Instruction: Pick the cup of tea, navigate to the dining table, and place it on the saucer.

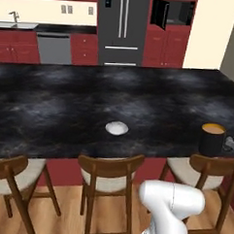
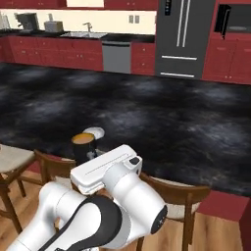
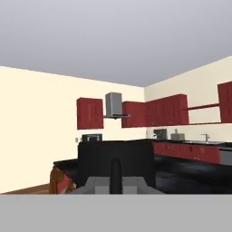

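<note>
The cup of tea point(image 1: 212, 139) is a black mug with orange-brown liquid on top, and it hangs upright over the front edge of the dining table point(image 1: 66, 101). My gripper point(image 1: 231, 143) is shut on its handle side from the right. The white saucer point(image 1: 117, 128) lies on the black marble to the left of the cup, with a clear gap between them. In the right base view the cup point(image 2: 84, 146) is just in front of the saucer point(image 2: 94, 132), partly hidden by my hand. In the hand view the cup's point(image 3: 115, 158) black wall stands close ahead of the gripper point(image 3: 116, 183).
Three wooden stools with pale seats point(image 1: 108, 179) stand along the table's near side, below the cup and my arm. Red cabinets, a dishwasher point(image 1: 53, 47) and a dark fridge point(image 1: 121, 29) line the far wall. The marble top point(image 2: 171, 122) stretches wide around the saucer.
</note>
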